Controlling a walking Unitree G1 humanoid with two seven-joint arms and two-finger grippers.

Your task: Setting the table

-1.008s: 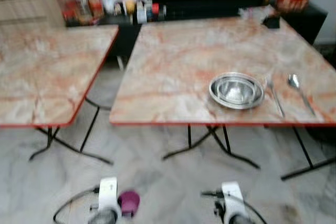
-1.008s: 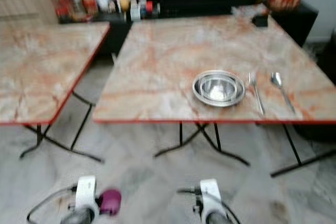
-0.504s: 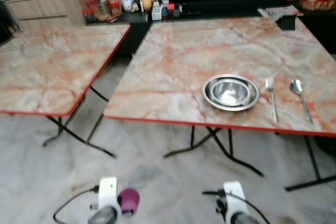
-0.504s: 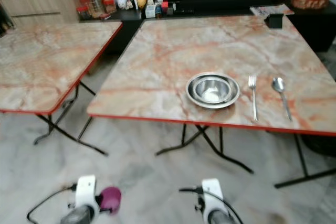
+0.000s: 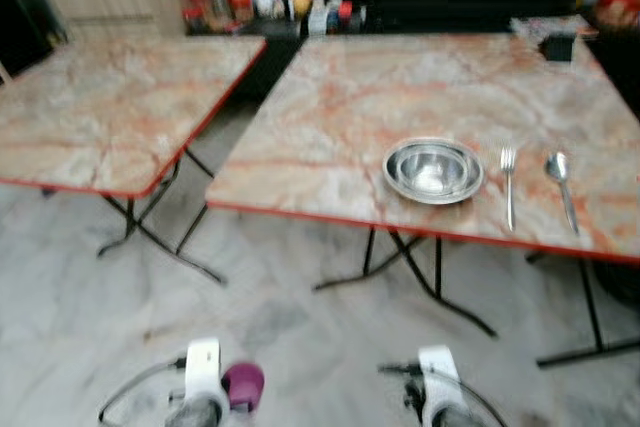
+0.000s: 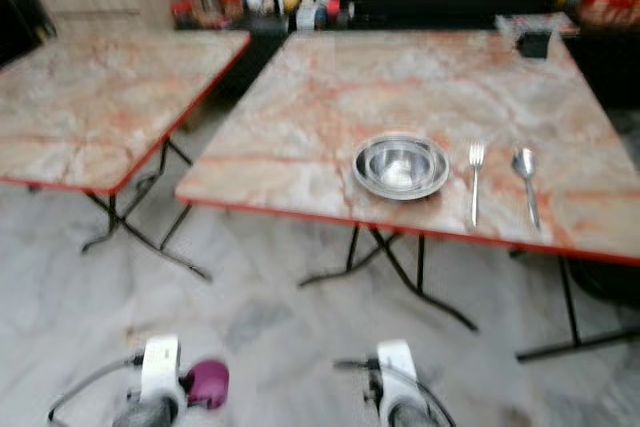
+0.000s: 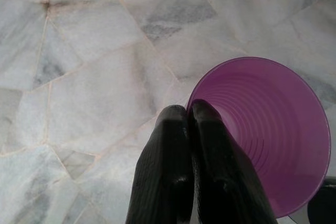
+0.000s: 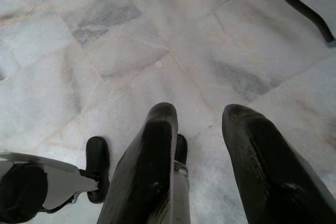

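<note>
The left gripper (image 7: 190, 129) pinches the rim of a purple plastic cup (image 7: 268, 129), well above the floor. The right gripper (image 8: 202, 145) is wide open with nothing in it.

The pinch looks small, so the cup could slip and drop while the robot walks.

The head view shows the marble-look table (image 5: 330, 117) with a shiny metal bowl (image 5: 433, 169), fork (image 5: 508, 185) and spoon (image 5: 560, 182). The wrist view shows the grip.
</note>
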